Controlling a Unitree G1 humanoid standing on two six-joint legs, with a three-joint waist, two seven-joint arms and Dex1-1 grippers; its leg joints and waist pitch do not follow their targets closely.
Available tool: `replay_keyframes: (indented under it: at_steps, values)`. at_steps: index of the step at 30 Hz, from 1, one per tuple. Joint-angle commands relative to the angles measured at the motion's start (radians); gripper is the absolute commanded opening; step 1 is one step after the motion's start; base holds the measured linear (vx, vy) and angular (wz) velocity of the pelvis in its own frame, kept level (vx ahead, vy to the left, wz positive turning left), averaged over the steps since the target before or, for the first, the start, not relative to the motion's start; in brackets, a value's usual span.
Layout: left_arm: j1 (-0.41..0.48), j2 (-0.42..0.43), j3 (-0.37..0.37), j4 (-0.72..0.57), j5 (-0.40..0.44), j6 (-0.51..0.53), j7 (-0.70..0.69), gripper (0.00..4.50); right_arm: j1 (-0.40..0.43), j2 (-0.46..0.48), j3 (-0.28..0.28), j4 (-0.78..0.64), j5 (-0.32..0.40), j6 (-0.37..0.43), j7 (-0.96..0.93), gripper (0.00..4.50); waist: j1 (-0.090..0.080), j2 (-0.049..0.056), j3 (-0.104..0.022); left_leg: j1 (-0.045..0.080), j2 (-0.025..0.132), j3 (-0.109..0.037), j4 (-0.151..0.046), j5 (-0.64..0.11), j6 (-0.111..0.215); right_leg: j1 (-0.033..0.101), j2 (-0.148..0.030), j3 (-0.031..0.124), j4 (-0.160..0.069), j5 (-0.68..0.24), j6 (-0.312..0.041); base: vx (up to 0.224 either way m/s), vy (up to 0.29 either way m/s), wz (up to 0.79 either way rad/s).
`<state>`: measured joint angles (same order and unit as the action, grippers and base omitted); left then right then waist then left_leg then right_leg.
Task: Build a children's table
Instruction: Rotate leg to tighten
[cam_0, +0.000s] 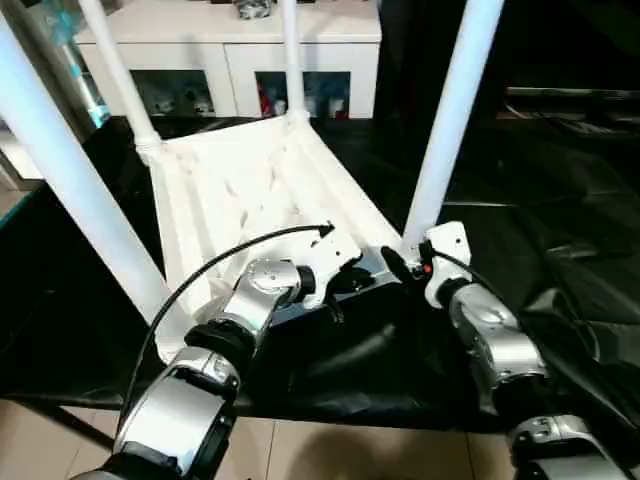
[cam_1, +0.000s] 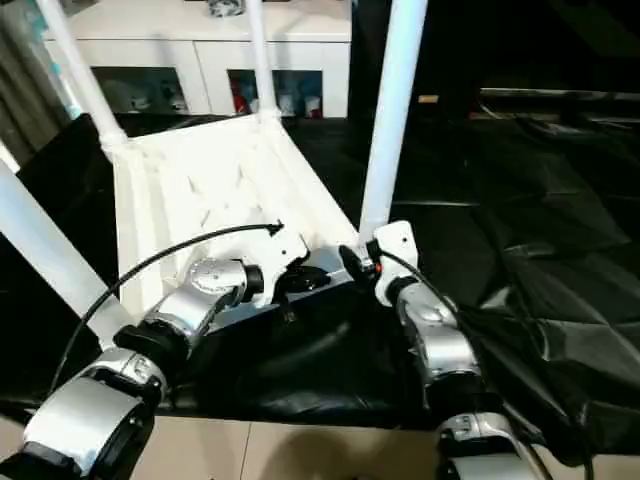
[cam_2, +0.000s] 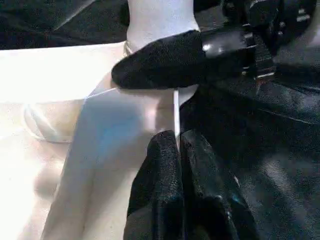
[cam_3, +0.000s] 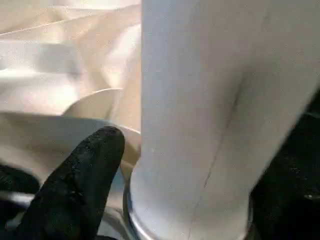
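Here the children's table (cam_0: 250, 190) lies upside down on the black-sheeted table (cam_0: 540, 230), all four white legs in its corner sockets and pointing up. The left gripper (cam_2: 177, 150) is pinched closed on the thin near edge of the tabletop. The right gripper (cam_0: 405, 265) is open beside the base of the near right leg (cam_0: 450, 120), one black finger (cam_3: 80, 185) against it.

A robotics test room dressed to look domestic: a desk (cam_0: 560, 230) draped in crinkled black sheeting carries the work, while beyond its far edge stands a white cabinet (cam_0: 230, 45) whose glass doors show small colourful items on the shelves. Pale tiled floor (cam_0: 330, 450) runs below the desk's near edge.
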<state>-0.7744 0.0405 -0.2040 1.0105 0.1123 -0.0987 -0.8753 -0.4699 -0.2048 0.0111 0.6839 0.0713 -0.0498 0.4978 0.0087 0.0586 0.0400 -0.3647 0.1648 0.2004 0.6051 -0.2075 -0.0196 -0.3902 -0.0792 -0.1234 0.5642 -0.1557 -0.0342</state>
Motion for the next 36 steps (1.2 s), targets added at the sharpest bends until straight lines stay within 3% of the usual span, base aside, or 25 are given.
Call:
replay_keyframes:
  at_steps: [1,5,8,12,16,21,27,31,34,36]
  values:
    - [-0.001,-0.006,-0.016,-0.026,-0.033,-0.05,-0.089,0.0,0.026,-0.014,0.079,-0.043,0.027,0.012,0.184,3.68,0.005,-0.024,-0.06,0.003,0.069,-0.038,-0.069,-0.194,0.129,0.05,-0.097,0.063,-0.079,-0.34,-0.163,0.0,0.0,0.0]
    - [0.01,0.05,-0.025,-0.042,-0.047,-0.065,-0.213,0.0,0.063,-0.114,0.087,-0.142,0.094,0.055,0.41,3.68,0.032,-0.021,-0.071,-0.008,0.078,-0.037,-0.059,-0.085,0.201,0.058,-0.094,0.06,-0.047,-0.162,-0.192,0.0,0.0,0.0]
    - [0.013,0.083,-0.029,-0.046,-0.05,-0.074,-0.272,0.0,0.079,-0.158,0.089,-0.186,0.122,0.082,0.489,3.68,0.041,-0.024,-0.072,-0.007,0.075,-0.033,-0.054,-0.065,0.218,0.052,-0.094,0.061,-0.045,-0.129,-0.203,0.0,0.0,0.0]
    - [0.02,0.151,-0.026,-0.064,-0.076,-0.066,-0.44,0.0,0.103,-0.234,0.097,-0.237,0.151,0.107,0.615,3.68,0.056,-0.021,-0.062,0.0,0.077,-0.032,-0.061,-0.137,0.167,0.046,-0.093,0.06,-0.062,-0.302,-0.165,0.0,0.0,0.0]
    - [0.02,0.179,-0.029,-0.067,-0.089,-0.057,-0.498,0.0,0.109,-0.254,0.1,-0.25,0.159,0.126,0.662,3.68,0.06,-0.02,-0.062,0.005,0.082,-0.035,-0.066,-0.155,0.133,0.043,-0.093,0.063,-0.062,-0.311,-0.167,0.0,0.0,0.0]
    - [0.015,0.184,-0.023,-0.059,-0.093,-0.06,-0.513,0.0,0.114,-0.244,0.107,-0.266,0.17,0.144,0.674,3.34,0.064,-0.019,-0.065,0.002,0.082,-0.034,-0.064,-0.131,0.13,0.045,-0.096,0.064,-0.053,-0.234,-0.19,0.0,0.0,0.0]
    - [0.014,0.174,-0.02,-0.061,-0.096,-0.061,-0.518,0.0,0.124,-0.229,0.115,-0.281,0.174,0.156,0.679,2.76,0.069,-0.02,-0.065,0.001,0.08,-0.034,-0.063,-0.121,0.13,0.046,-0.096,0.063,-0.054,-0.247,-0.18,0.0,0.0,0.0]
    - [0.016,0.171,-0.023,-0.064,-0.101,-0.063,-0.512,0.0,0.135,-0.227,0.117,-0.292,0.176,0.167,0.681,2.66,0.072,-0.019,-0.065,0.002,0.081,-0.034,-0.064,-0.125,0.126,0.046,-0.096,0.063,-0.055,-0.255,-0.175,0.0,0.0,0.0]
    - [0.013,0.156,-0.012,-0.055,-0.098,-0.074,-0.46,0.0,0.148,-0.217,0.114,-0.288,0.168,0.164,0.648,2.65,0.077,-0.019,-0.065,0.003,0.082,-0.034,-0.063,-0.121,0.126,0.045,-0.096,0.063,-0.055,-0.252,-0.174,0.0,0.0,0.0]
    - [-0.008,0.126,-0.002,-0.02,-0.067,-0.083,-0.309,0.0,0.147,-0.187,0.105,-0.247,0.128,0.153,0.543,2.64,0.074,-0.019,-0.062,0.005,0.081,-0.034,-0.066,-0.143,0.112,0.041,-0.095,0.062,-0.062,-0.287,-0.167,0.0,0.0,0.0]
